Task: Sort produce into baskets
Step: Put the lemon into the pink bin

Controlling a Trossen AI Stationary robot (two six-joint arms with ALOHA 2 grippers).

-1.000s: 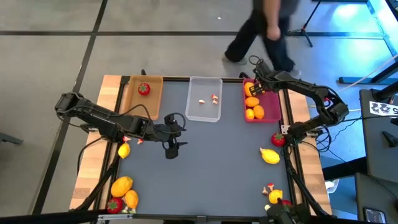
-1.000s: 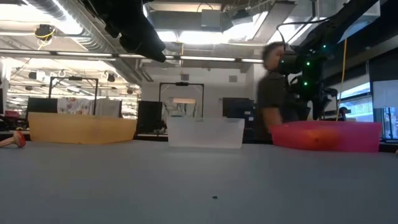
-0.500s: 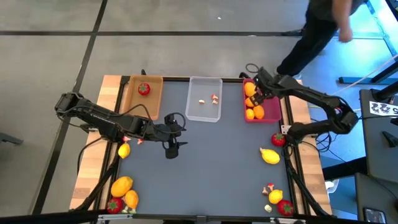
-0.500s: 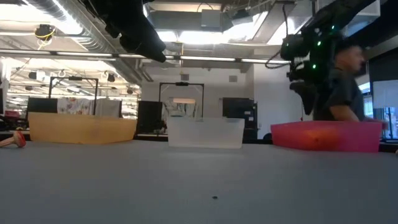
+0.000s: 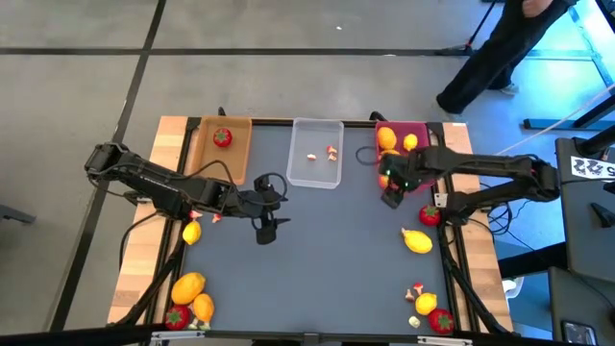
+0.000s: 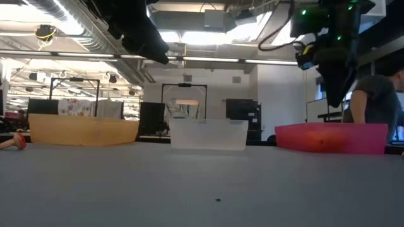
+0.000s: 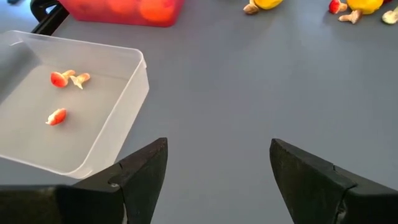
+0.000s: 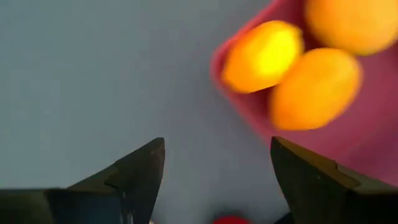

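On the grey counter (image 5: 327, 250), along the far edge, sit three shallow rectangular baskets in a row: a tan-brown tray (image 5: 205, 154) holding one red tomato, a clear plastic tray (image 5: 315, 127) with a few tiny white-and-red mushroom bits (image 5: 331, 152), and a magenta-pink tray (image 5: 421, 132) with yellow and orange rounded fruits (image 5: 387, 139) inside.

The right pincer (image 5: 392, 197) hangs over the near corner of the pink tray, fingers spread apart and nothing between them. Its wrist view shows the orange fruits just past the fingertips, sitting in the tray.

The left pincer (image 5: 263, 231) sits over the counter just in front of the clear tray, also released and empty.

Loose produce is scattered elsewhere: a small yellow fruit (image 5: 191, 232) by the left arm, an orange and yellow cluster with a tomato (image 5: 188, 298) at the near left corner, a yellow fruit (image 5: 417, 241) and a red tomato (image 5: 429, 215) on the right side, and more pieces (image 5: 426, 309) at the near right corner.

A person in dark clothes (image 5: 500, 48) is on the floor beyond the counter, at the far right.
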